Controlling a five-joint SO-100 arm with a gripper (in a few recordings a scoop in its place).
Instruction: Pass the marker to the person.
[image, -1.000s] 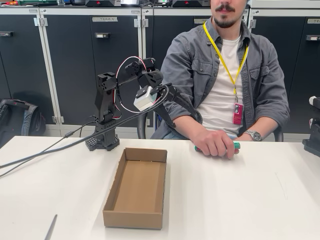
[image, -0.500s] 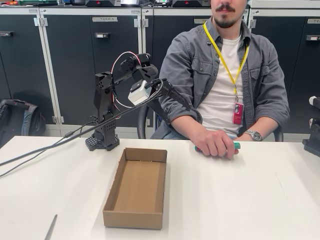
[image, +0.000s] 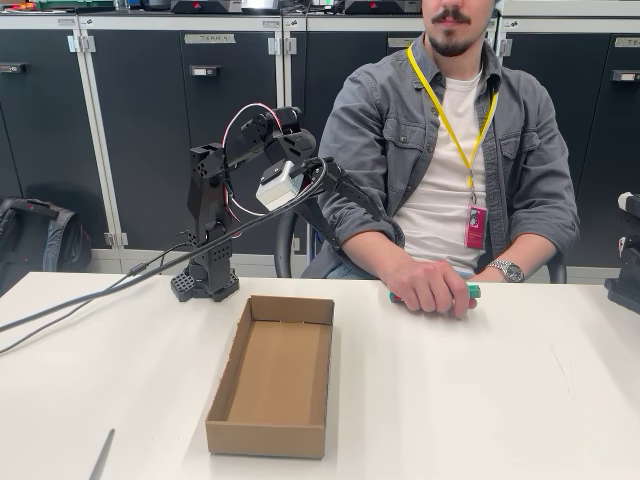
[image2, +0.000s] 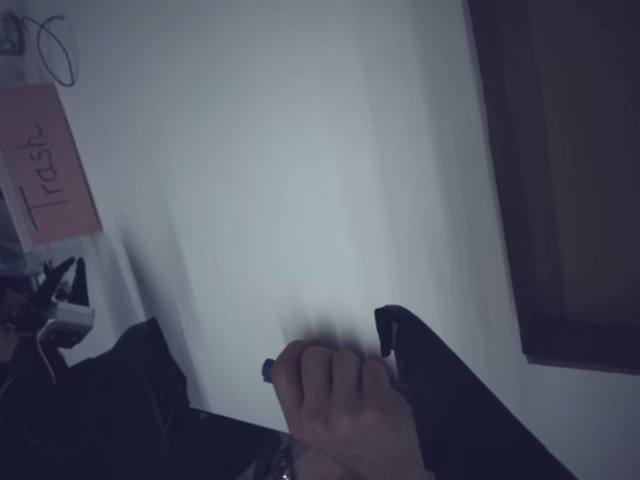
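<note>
One thin grey stick (image: 101, 455) lies nearest me at the front edge of the white worktop (image: 480, 400), and just behind it sits an open brown cardboard tray (image: 272, 372), with nothing in it that I can see.

Further back, the slim marker with the green cap (image: 472, 291) lies on the worktop under the closed hand (image: 430, 287) of the seated person in the grey overshirt and yellow lanyard (image: 450, 150). Only its green ends peek out either side of the fist. In the wrist view the same hand (image2: 340, 400) covers the pen, with a small dark-green tip (image2: 268, 371) showing beside the knuckles.

I'd judge the marker light, stiff and rather slick along its plastic barrel, so it would roll if nudged. The sensible hold would be across the barrel near its middle, but that part is buried in the hand now, so to my eye that hold looks blocked.

Behind and to the left in the fixed view, the black robot arm (image: 212, 215) is folded up above its base, and its jaws (image: 355, 198) are raised high, pointing down toward the person's forearm. They hold nothing, and the marker lies well below and to the right of them. They are spread open against the dark sleeve and cabinets (image: 140, 130).
</note>
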